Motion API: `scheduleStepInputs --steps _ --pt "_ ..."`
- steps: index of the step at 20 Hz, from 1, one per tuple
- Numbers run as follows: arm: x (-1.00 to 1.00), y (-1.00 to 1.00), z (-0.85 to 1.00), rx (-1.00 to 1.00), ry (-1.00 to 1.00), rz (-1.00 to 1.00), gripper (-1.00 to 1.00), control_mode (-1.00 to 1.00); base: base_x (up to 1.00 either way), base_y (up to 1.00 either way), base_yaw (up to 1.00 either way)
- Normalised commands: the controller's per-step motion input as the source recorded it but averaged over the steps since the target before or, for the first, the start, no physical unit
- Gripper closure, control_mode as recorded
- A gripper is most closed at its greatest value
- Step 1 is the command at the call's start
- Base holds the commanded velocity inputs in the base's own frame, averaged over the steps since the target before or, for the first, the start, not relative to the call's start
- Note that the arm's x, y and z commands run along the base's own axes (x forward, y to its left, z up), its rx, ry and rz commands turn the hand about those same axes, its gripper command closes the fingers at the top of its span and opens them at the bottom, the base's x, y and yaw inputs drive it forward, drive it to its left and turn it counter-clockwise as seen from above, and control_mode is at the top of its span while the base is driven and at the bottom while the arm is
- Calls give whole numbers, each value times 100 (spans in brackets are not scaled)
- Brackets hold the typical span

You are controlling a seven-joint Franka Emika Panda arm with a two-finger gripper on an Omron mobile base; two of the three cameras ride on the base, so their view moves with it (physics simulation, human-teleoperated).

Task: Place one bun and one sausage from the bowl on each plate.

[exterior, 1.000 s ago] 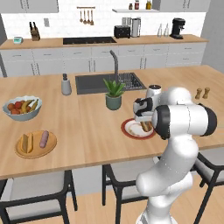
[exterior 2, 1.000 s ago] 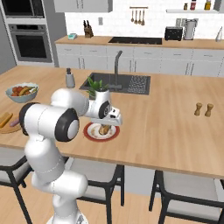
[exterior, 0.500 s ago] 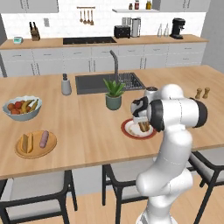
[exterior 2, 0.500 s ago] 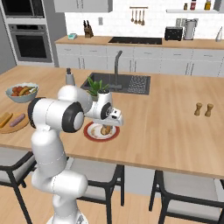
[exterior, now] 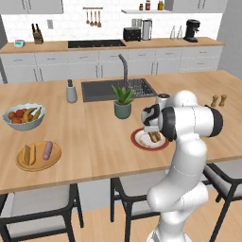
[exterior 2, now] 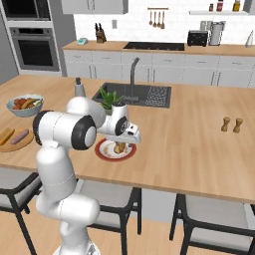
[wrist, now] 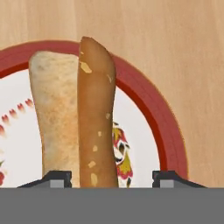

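- Counter [exterior: 94, 137]: pale wood island top, smooth, its far end cut off by the frame.
- Tan plate [exterior: 38, 156]: round, wooden, near the counter's left front edge; holds a bun [exterior: 27, 155] and a sausage [exterior: 47, 150], apart.
- Red-rimmed plate [wrist: 170, 140]: pale, patterned centre, partly hidden by the arm in both base views.
- Second bun [wrist: 54, 113]: pale, floury, lying on that plate.
- Its crust [wrist: 97, 113]: brown, speckled, along the bun's side.
- Gripper [wrist: 111, 178]: fingers spread, just above the bun, tips barely visible.
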Motion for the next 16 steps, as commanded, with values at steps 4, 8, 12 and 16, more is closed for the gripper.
scheduleStepInputs --steps 4,8,12,16 --pt "-44 0 38 0 0 -1 -100 -100 0 0 0" --pt "-56 0 69 0 0 0 -100 -100 0 0 0" --pt "-88 -3 53 0 0 0 -100 -100 0 0 0" --pt "-100 0 33 0 0 0 -100 -100 0 0 0"
